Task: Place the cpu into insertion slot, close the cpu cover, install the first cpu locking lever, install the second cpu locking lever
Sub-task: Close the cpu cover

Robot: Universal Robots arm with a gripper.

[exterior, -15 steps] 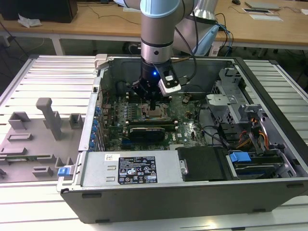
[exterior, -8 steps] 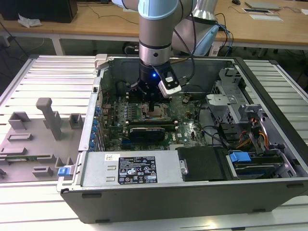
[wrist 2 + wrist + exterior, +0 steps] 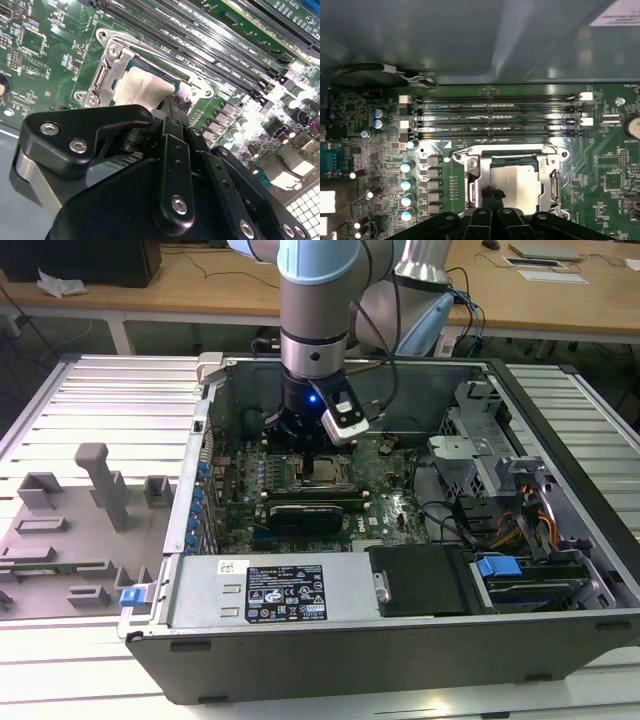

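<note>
The cpu [image 3: 517, 182], a silver-grey square, lies flat in the insertion slot [image 3: 515, 159] on the green motherboard. The cpu cover [image 3: 471, 182] is a metal frame that lies down around the chip, whose top shows through the window. In the second wrist view the cpu [image 3: 140, 87] and cover [image 3: 107, 70] sit just beyond my black fingertips. My gripper [image 3: 172, 106] is shut with nothing between its fingers, its tip at the chip's near edge. In the exterior view the gripper [image 3: 312, 450] hangs inside the open computer case, right above the cpu [image 3: 327, 472].
Long black memory slots [image 3: 500, 115] run beside the socket. A row of capacitors [image 3: 407, 185] stands on its other side. A long black card [image 3: 310, 510] lies in front of the socket. Case walls [image 3: 200, 490] enclose the board. Grey fixtures [image 3: 100, 480] stand at the exterior view's left.
</note>
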